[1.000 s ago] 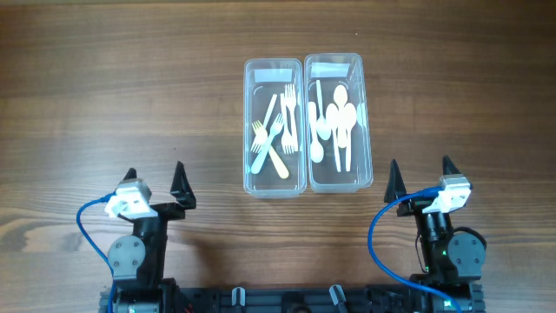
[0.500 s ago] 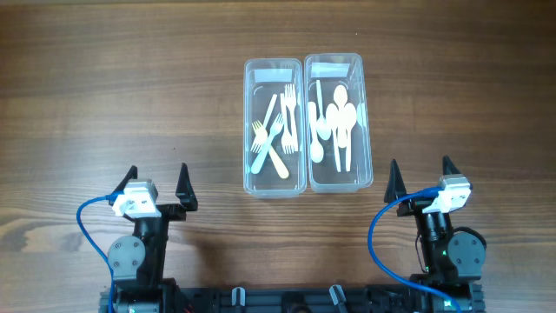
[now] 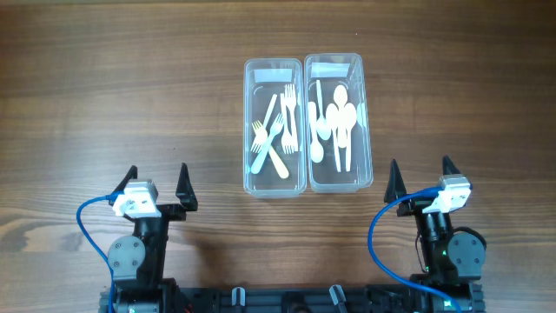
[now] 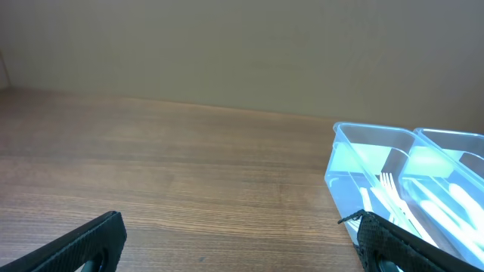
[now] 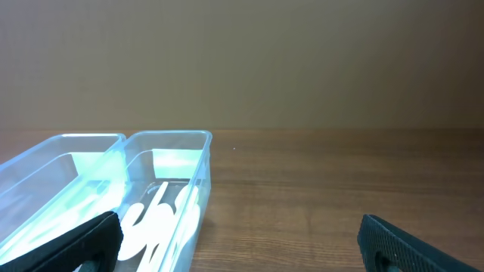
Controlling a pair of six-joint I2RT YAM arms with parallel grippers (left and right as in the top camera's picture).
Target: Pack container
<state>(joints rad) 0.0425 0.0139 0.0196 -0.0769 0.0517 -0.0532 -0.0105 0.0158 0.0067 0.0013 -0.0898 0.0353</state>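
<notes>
Two clear plastic containers stand side by side at the table's middle back. The left container [image 3: 248, 122] holds several white forks [image 3: 280, 130]. The right container [image 3: 366, 122] holds several white spoons [image 3: 337, 122]. My left gripper [image 3: 158, 184] is open and empty near the front left, well short of the containers. My right gripper [image 3: 420, 178] is open and empty near the front right. The left wrist view shows the fork container [image 4: 344, 162] ahead to the right. The right wrist view shows the spoon container [image 5: 200, 177] ahead to the left.
The wooden table [image 3: 104, 96] lies all around the containers. Both arm bases with blue cables [image 3: 87, 228] sit at the front edge. A plain wall shows behind the table in the wrist views.
The left gripper shifted very slightly from a second ago. Nothing else has moved.
</notes>
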